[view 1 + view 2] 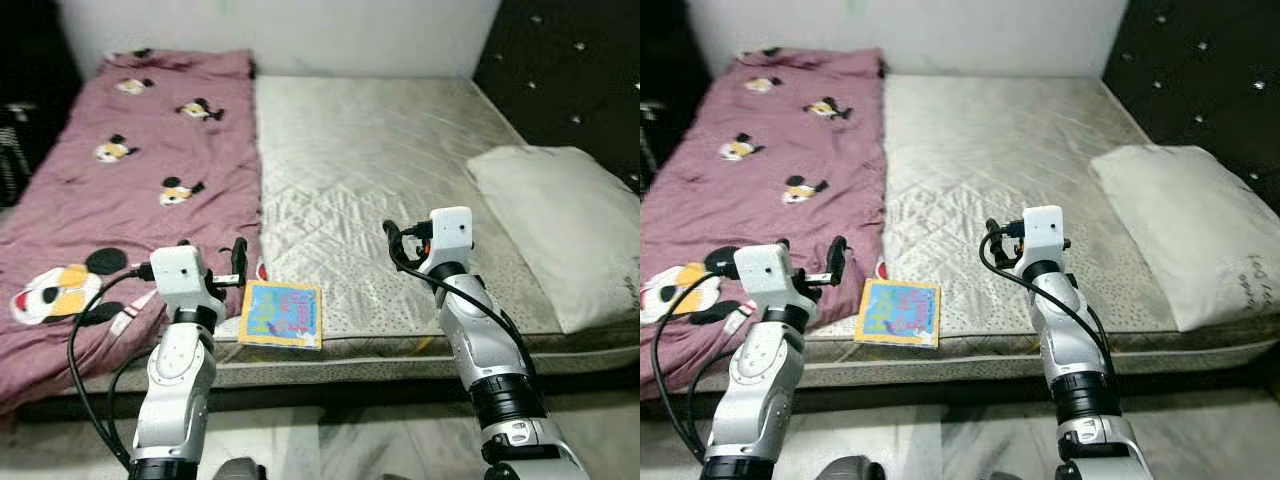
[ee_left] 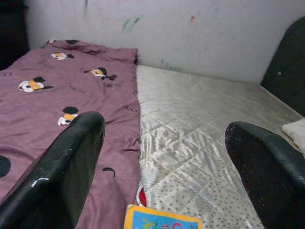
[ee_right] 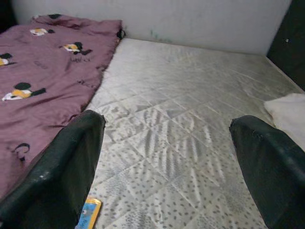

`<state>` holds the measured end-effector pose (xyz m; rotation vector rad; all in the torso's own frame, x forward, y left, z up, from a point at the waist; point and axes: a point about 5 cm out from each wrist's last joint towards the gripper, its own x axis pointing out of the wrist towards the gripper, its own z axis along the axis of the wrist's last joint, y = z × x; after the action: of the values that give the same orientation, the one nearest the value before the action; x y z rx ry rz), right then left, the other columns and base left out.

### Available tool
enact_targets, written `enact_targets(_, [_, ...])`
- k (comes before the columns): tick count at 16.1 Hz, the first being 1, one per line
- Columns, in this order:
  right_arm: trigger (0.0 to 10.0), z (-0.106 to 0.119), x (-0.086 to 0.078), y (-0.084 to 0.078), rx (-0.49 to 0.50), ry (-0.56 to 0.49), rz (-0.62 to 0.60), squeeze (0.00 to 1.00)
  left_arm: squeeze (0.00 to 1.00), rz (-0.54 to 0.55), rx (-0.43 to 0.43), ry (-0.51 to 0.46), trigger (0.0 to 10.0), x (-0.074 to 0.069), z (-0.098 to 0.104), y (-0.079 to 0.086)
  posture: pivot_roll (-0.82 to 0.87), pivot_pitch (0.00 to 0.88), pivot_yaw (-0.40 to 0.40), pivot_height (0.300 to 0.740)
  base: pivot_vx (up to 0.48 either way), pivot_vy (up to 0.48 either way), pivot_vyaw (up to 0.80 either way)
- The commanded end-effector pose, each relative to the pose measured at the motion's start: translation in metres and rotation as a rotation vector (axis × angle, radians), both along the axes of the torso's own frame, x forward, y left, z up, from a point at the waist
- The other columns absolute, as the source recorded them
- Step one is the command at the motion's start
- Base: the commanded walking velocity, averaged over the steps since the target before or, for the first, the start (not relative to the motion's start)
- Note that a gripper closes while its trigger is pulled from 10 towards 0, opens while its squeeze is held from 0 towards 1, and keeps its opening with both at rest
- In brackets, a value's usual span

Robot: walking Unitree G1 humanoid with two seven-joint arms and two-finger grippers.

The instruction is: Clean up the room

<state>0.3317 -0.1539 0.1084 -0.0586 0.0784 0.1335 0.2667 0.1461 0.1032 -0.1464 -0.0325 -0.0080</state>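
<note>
Book: a colourful picture book (image 1: pixel 282 314) lies flat at the near edge of the mattress (image 1: pixel 370 160), just beside the blanket's hem.
Left gripper: the left gripper (image 1: pixel 238 262) hovers just left of the book, not touching it, fingers (image 2: pixel 66 167) spread wide.
Right gripper: the right gripper (image 1: pixel 392 240) hangs over bare mattress, well right of the book, fingers (image 3: pixel 62 167) apart and empty.
Step in hand: the approach, apparently; nothing is grasped yet.
Next move: likely lowering the left gripper onto the book's edge to lift it.
Blanket: a maroon cartoon-print blanket (image 1: pixel 130 160) stretches away left of the book.
Pillow: a white pillow (image 1: pixel 560 220) sits far right of the book.
</note>
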Motion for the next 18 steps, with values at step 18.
enact_targets(18, [10.0,0.0019,0.0028,-0.0012,-0.008,-0.001,0.005,0.0,0.0,-0.006,0.002,-0.001,10.0,0.0017,0.0006,-0.0028,-0.07,0.003,-0.026,0.74,0.167,0.016,0.0])
